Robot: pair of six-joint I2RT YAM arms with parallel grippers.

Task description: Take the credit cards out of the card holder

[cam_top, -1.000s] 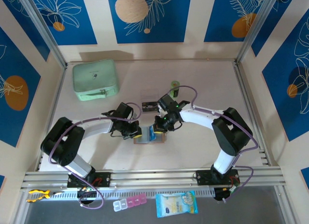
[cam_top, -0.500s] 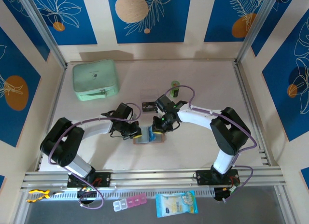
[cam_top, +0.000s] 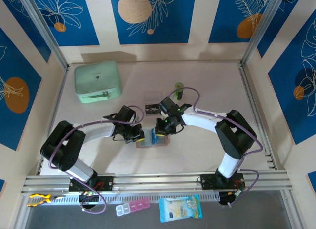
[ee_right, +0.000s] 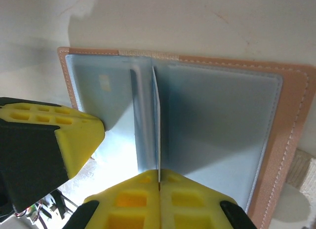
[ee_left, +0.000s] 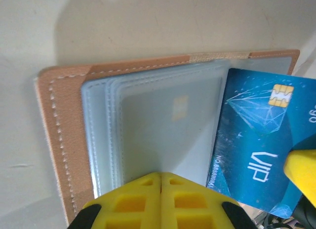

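At bench [cam_top: 207, 76] centre, the card holder [cam_top: 148, 142] is laid open and flat, tan cover down, grey transparent pockets up. It sits between the two tools.

- Left tool [cam_top: 139, 135]: clenched, the yellow fingers [ee_left: 133, 202] pressed together at the near edge of the pocket stack. Whether a pocket sheet is pinched cannot be told.
- Right tool [cam_top: 159, 132]: clamped on the blue credit card [ee_left: 256, 140]. In the right wrist view the card [ee_right: 157, 120] is seen edge-on, standing upright over the fold and running into the seam between the fingers [ee_right: 197, 199].
- In the left wrist view the card is seen tilted over the right half of the holder [ee_left: 59, 140]. A gold chip and "VIP" lettering are visible, and a yellow finger of the right tool [ee_left: 301, 172] is at its lower right edge. Whether the card's lower edge is in a pocket cannot be told.
- A faint chip outline is seen through the top pocket of the left stack.
- A dark card [cam_top: 151, 109] lies flat on the bench just behind the holder, apart from it.

Elsewhere, a mint-green zip case [cam_top: 97, 81] is at far left and a green cylinder [cam_top: 179, 90] stands behind the right arm.
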